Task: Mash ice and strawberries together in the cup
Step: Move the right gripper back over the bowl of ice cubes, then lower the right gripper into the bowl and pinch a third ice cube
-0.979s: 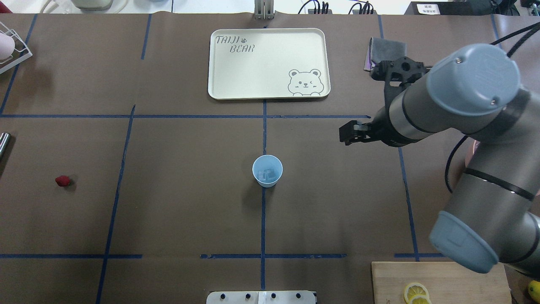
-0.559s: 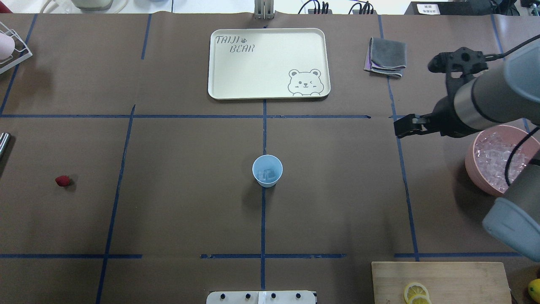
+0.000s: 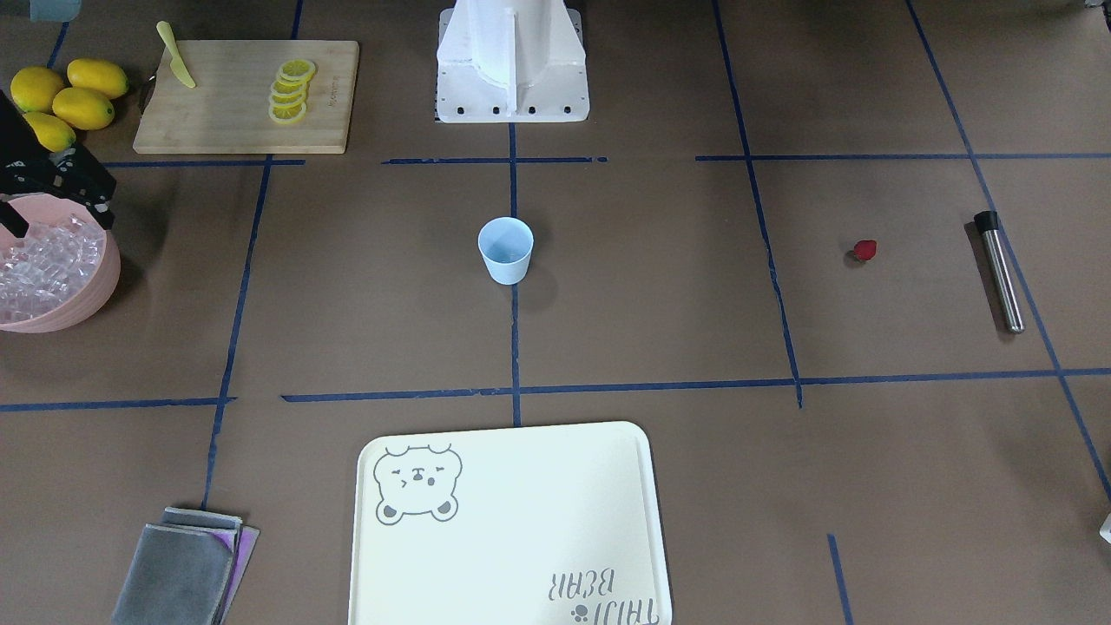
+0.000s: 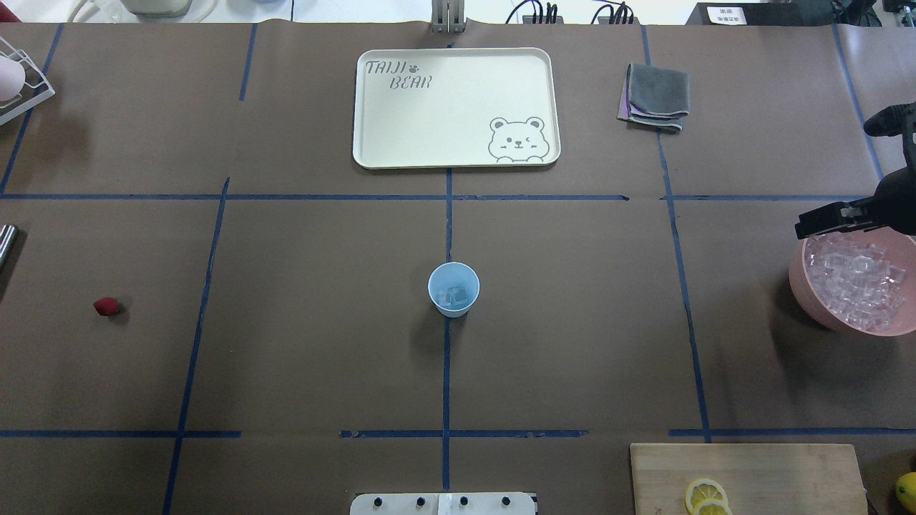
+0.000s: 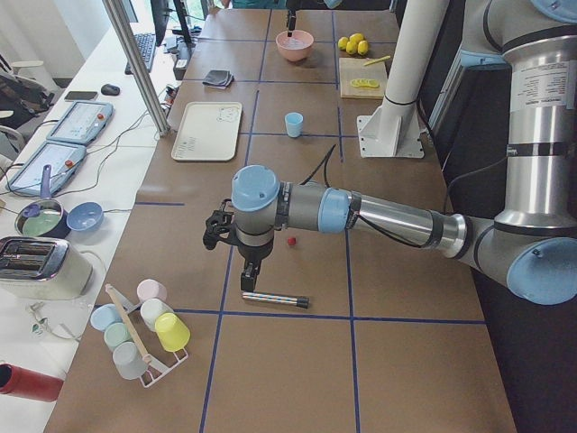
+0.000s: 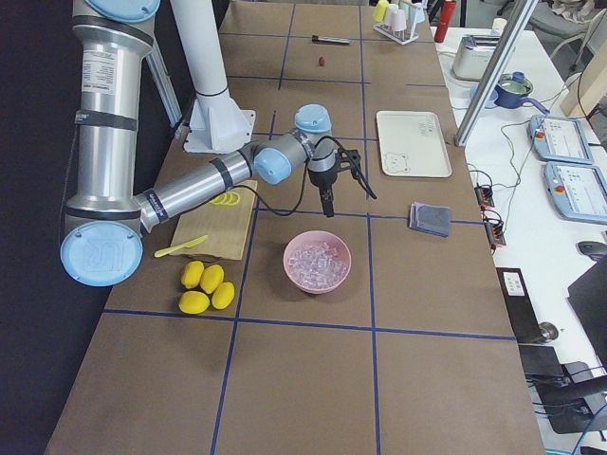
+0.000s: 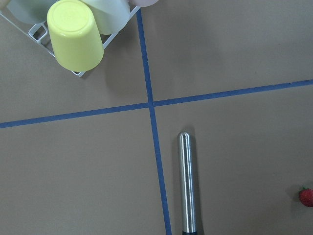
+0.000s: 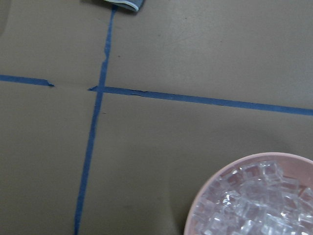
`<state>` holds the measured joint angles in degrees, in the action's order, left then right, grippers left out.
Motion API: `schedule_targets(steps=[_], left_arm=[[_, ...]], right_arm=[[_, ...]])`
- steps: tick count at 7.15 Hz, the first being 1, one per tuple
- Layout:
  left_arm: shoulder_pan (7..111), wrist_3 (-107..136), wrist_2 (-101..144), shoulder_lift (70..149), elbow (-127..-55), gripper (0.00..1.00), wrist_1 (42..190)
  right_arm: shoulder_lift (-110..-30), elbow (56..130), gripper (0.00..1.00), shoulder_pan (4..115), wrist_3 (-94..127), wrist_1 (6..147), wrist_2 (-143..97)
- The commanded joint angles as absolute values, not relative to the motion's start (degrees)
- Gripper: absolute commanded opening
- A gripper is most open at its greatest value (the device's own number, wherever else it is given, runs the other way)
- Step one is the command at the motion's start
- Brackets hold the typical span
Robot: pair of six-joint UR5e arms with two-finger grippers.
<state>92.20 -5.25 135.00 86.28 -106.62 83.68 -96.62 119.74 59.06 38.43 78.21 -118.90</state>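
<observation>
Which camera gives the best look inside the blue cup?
Overhead exterior: it looks down into the cup, showing clear ice cubes at its bottom. The front-facing view sees the cup at a slant, contents unclear. The left side view shows it small and far; the arm hides it in the right one; neither wrist view includes it.

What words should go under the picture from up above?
Blue cup holding ice cubes mid-table, strawberry far left, right end effector by the pink ice bowl.
</observation>
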Motion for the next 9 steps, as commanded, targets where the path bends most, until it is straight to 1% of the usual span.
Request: schedule_targets(steps=[1, 5, 7, 9], left_arm=[[92.2, -5.2, 135.0, 86.2, -107.0, 1.00, 83.6], [92.2, -5.2, 135.0, 86.2, -107.0, 1.00, 83.6], [92.2, -5.2, 134.9, 86.2, -107.8, 1.00, 83.5], [92.3, -5.2, 134.9, 86.2, -108.2, 1.00, 83.4]], right_arm=[[-97.6, 115.7, 0.99, 61.3, 33.8, 77.6, -119.1], [-98.8, 109.7, 0.99, 62.0, 33.6, 77.6, -123.0], [-97.9, 106.5, 0.97, 61.9, 33.7, 77.6, -123.0], [-97.7, 105.3, 0.85, 61.8, 32.1, 77.5, -123.0]])
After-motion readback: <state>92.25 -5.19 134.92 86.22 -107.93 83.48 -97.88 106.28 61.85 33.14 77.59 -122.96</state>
